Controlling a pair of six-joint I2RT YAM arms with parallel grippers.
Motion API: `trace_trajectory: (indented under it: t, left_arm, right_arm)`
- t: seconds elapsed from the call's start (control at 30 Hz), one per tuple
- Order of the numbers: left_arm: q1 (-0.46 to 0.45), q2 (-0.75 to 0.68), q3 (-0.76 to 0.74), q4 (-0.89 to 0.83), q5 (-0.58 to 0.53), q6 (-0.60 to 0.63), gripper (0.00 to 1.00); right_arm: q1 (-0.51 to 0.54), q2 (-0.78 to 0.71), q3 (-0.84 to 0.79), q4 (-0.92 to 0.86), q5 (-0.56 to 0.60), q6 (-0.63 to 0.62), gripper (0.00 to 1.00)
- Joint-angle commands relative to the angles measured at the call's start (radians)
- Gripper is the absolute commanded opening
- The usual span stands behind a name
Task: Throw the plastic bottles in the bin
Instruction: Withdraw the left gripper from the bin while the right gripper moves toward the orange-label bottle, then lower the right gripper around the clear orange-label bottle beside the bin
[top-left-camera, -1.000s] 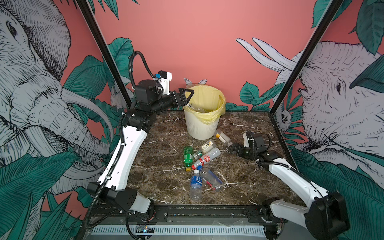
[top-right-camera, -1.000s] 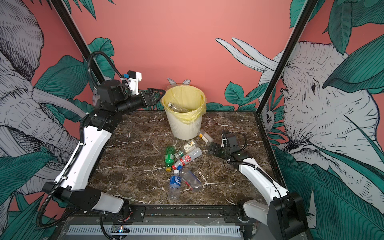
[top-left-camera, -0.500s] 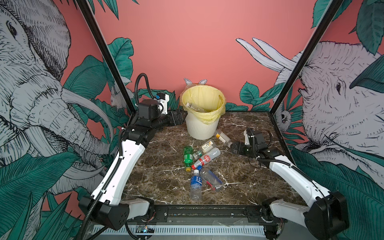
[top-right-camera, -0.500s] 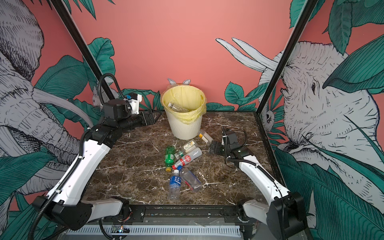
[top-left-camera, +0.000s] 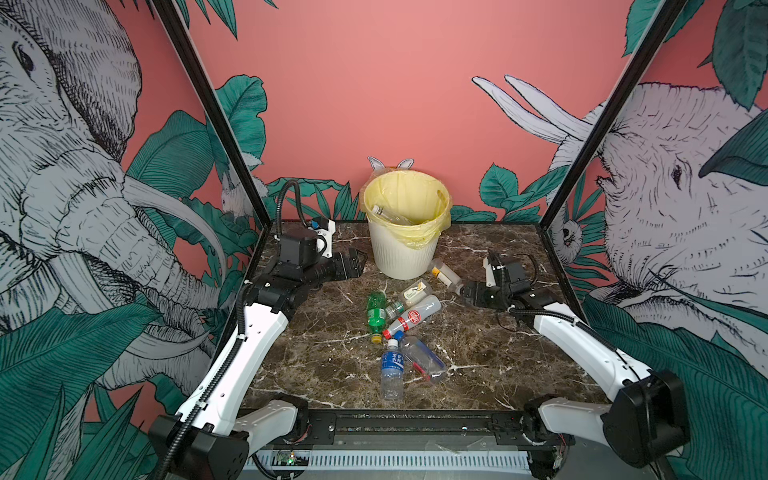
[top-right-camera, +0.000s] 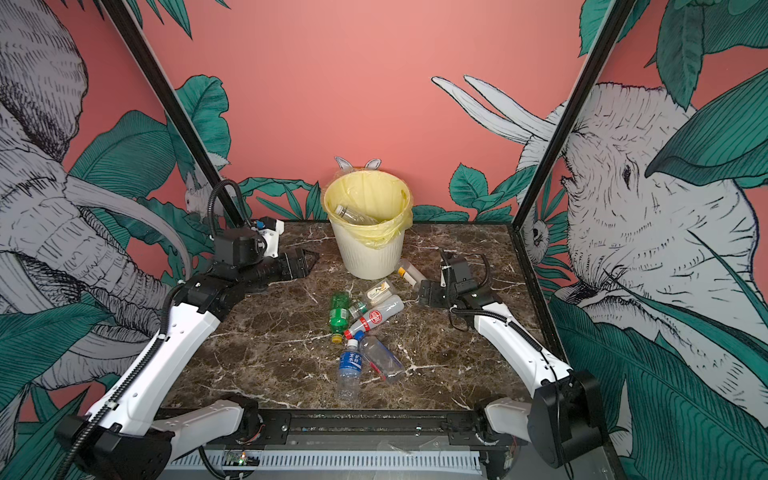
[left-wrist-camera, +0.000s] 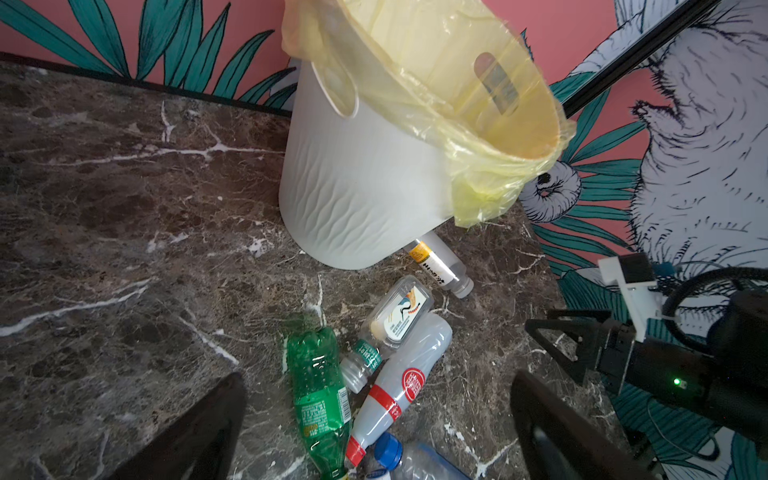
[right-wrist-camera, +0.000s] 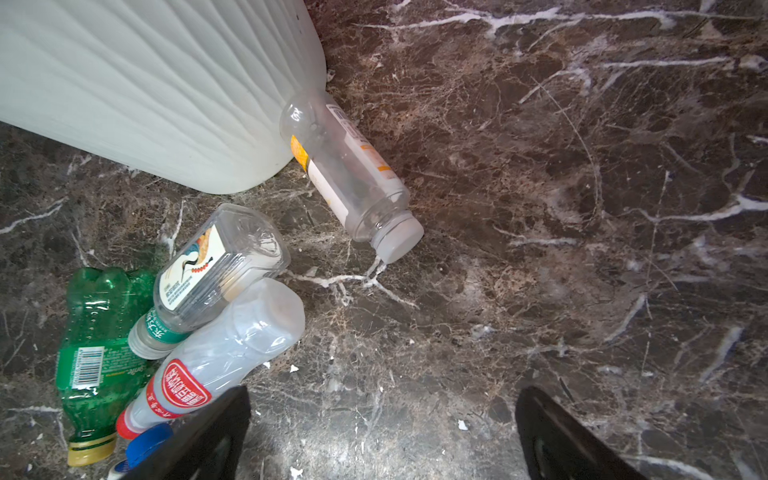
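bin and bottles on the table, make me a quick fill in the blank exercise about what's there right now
1. The bin is lined with a ____ bag.
2. ____ bottles lie on the table outside the bin.
3. The left gripper and the right gripper are both ____ and hold nothing.
4. The crushed bottle with the yellow cap is ____.

Missing words: yellow, six, open, green.

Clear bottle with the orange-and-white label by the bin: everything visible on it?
Small clear plastic bottle with an orange-and-white label, apparently empty, pale grey cap on. It lies on its side on the dark marble tabletop, base end seemingly against the foot of the cream ribbed bin, cap pointing away from it, apart from the other bottles.
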Motion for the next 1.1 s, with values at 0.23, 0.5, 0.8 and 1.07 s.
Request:
trace_trajectory:
  t: [0.23,0.5,0.8,1.07]
  left_arm:
    - [0.006,-0.064,-0.131,0.023,-0.033,-0.010,0.99]
    - [0.006,-0.055,-0.194,0.047,-0.010,-0.024,0.99]
    - [0.006,-0.030,-0.214,0.040,0.007,-0.025,0.99]
    - [0.006,-0.020,-0.250,0.046,-0.001,-0.047,0.99]
  right_arm:
    - [-0.001,0.037,0.024,0.088,-0.029,-0.133,0.99]
    - [-0.001,0.127,0.066,0.133,-0.100,-0.175,0.99]
    - [-0.001,0.196,0.110,0.136,-0.110,-0.220,0.99]
    - [-0.002,0.264,0.163,0.098,-0.100,-0.324,0.99]
